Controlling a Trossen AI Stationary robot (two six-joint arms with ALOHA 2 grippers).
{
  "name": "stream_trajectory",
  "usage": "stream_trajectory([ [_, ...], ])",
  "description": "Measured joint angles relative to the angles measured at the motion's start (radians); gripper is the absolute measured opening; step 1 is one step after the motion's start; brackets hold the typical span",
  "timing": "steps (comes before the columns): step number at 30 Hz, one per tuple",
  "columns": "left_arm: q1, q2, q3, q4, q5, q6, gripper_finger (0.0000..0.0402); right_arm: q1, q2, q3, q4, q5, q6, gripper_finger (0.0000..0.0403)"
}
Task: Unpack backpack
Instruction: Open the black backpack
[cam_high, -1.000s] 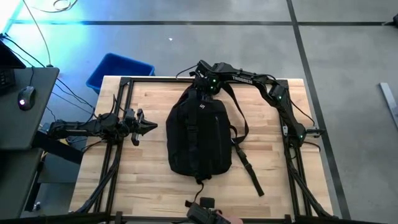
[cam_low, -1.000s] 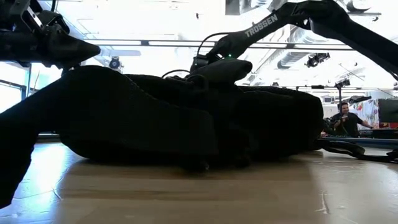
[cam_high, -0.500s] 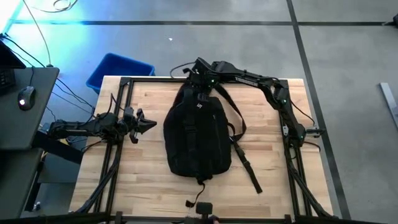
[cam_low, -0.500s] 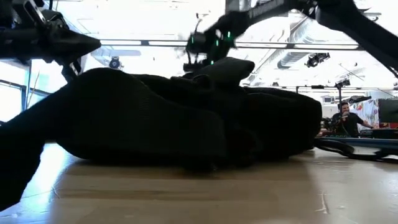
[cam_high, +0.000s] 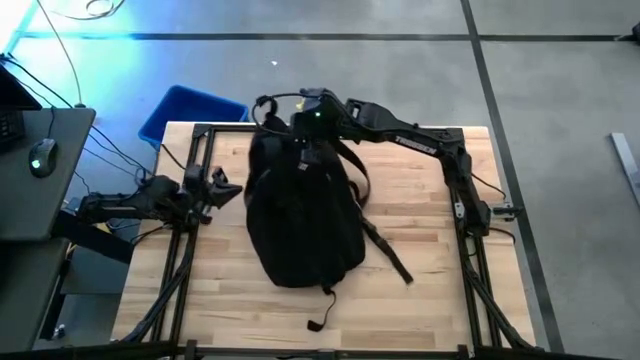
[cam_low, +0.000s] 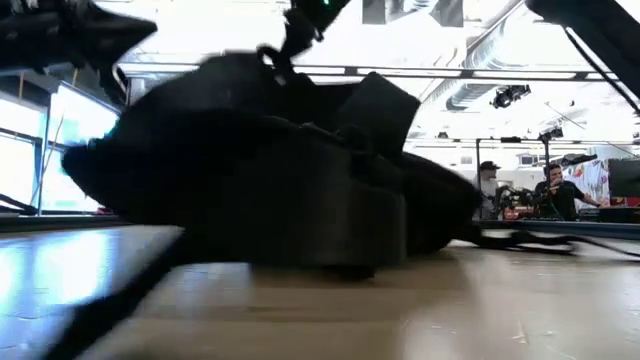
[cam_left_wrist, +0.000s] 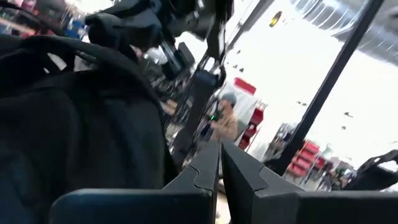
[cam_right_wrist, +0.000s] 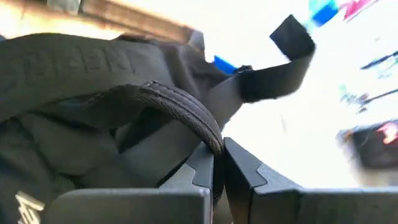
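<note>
Right end effector (cam_right_wrist: 217, 163), closed on the top carry handle (cam_right_wrist: 180, 109) of the backpack (cam_high: 300, 210), lifts the upper end off the tabletop (cam_high: 440, 240). Left end effector (cam_high: 225, 188), closed and empty, waits beside it. A slow, steady lift should prevent slipping.

the backpack (cam_high: 303, 215) is large, black fabric, lying on the wooden table with its top end lifted, one long strap trailing beside it.
</note>
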Motion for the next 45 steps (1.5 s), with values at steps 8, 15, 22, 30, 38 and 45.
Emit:
stream_trajectory([
  [8, 0.000, 0.001, 0.200, 0.000, 0.019, 0.069, 0.0000, 0.063, -0.033, 0.019, 0.256, -0.057, -0.043, 0.0000],
  [15, 0.000, 0.001, 0.387, 0.001, 0.023, 0.146, 0.0000, 0.112, -0.045, 0.018, 0.537, -0.161, -0.044, 0.0000],
  [22, 0.000, 0.002, 0.505, -0.055, 0.052, 0.147, 0.0000, 0.157, -0.054, 0.018, 0.688, -0.174, 0.008, 0.0000],
  [30, 0.000, 0.019, 0.508, -0.105, 0.066, 0.091, 0.0000, 0.158, -0.158, 0.016, 0.719, -0.152, 0.264, 0.0000],
  [38, 0.000, 0.183, 0.507, -0.160, 0.071, 0.137, 0.0004, 0.158, -0.213, 0.018, 0.389, -0.158, 0.332, 0.0000],
  [45, 0.000, 0.377, 0.507, -0.162, 0.099, 0.270, 0.0046, 0.161, -0.194, 0.018, 0.121, -0.180, 0.365, 0.0000],
])
